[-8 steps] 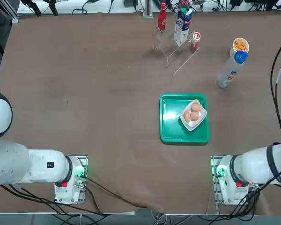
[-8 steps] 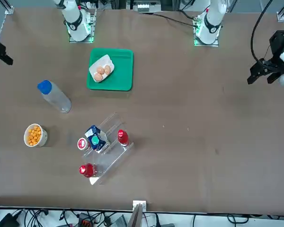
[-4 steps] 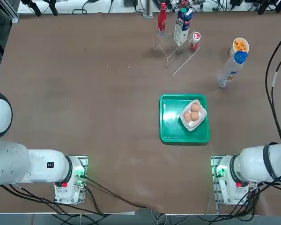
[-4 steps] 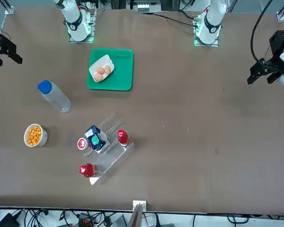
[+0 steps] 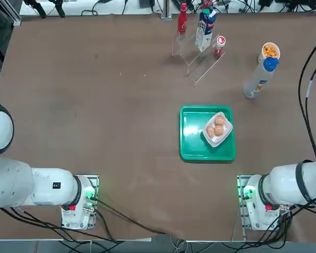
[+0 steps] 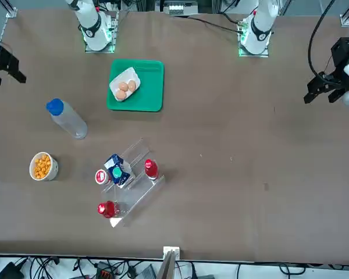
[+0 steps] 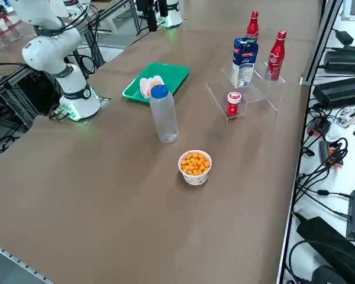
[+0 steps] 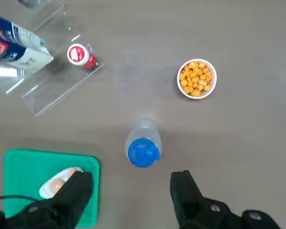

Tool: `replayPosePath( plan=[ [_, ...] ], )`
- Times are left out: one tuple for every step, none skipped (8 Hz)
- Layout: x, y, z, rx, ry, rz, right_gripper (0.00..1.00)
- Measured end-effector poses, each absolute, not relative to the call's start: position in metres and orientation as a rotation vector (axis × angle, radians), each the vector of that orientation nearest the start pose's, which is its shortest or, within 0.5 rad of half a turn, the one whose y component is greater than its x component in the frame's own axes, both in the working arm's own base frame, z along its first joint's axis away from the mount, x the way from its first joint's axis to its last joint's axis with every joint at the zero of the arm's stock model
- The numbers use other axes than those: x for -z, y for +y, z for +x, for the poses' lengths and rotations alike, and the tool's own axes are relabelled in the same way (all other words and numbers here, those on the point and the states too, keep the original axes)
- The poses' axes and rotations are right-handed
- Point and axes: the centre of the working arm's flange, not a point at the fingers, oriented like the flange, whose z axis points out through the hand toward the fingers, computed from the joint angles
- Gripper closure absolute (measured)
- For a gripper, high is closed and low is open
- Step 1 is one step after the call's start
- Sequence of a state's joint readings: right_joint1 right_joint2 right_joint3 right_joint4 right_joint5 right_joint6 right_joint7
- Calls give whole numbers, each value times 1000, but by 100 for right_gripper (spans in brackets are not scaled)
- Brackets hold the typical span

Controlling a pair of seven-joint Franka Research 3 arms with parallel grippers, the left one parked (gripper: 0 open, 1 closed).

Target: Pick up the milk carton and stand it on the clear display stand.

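The milk carton [image 7: 244, 62], dark blue above and printed white below with a gabled top, stands upright on the clear display stand [image 7: 263, 89]. The right hand [image 8: 128, 183], wide open and holding nothing, hovers above the desk [image 8: 238, 138].

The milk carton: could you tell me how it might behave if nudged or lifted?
The milk carton is tall on a narrow base, so a high push could tip it. Its flat, boxy sides suggest it would slide rather than roll, and probably feel fairly stiff when gripped.
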State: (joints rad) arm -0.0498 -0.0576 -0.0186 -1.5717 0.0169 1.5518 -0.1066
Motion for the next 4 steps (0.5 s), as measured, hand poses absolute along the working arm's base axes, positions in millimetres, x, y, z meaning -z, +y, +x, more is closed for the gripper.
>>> replayPosePath(
  plan=[
    [-653, -31, 535, 67, -48, -3125, 0],
    [-652, -24, 536, 64, -54, -3124, 0],
    [-651, -17, 537, 63, -69, -3120, 0],
    [-651, -8, 538, 62, -71, -3104, 0]
  ],
)
